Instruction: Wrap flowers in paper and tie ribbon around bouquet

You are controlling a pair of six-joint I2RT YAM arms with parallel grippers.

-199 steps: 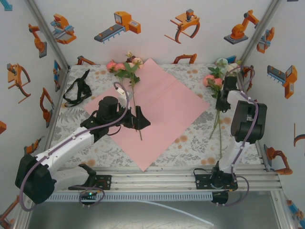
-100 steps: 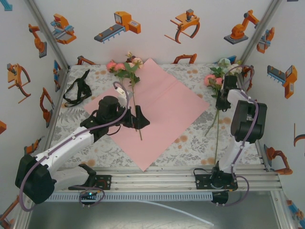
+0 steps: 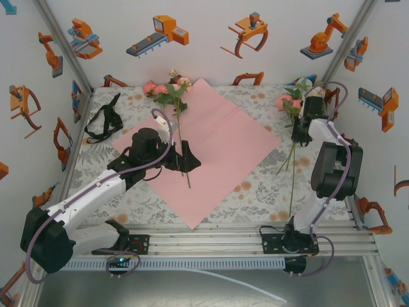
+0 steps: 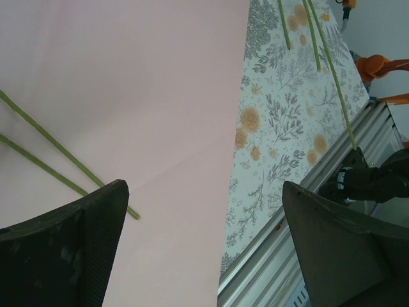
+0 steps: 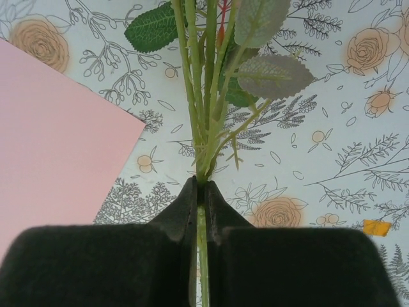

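Flowers (image 5: 204, 128): stalks pinched in right hand (image 5: 200, 187), beside paper (image 5: 51, 147); left hand (image 4: 204, 192) wide open above paper.

I see the paper (image 3: 211, 137) lying flat at the centre of the desk (image 3: 255, 192), pale pink face up, turned so that one corner points at the arms.

Flower group A (image 3: 169, 89) has pink, peach and cream blooms at the sheet's far-left edge. Its thin green stalks (image 4: 57, 150) run across the sheet toward the near side.

Flower group B (image 3: 289, 103) lies to the right of the sheet. Its stalks (image 5: 203, 96) are pinched between the fingers of the right gripper (image 5: 200, 187).

The ribbon (image 3: 103, 120) is a limp black loop at the far left, off the sheet.
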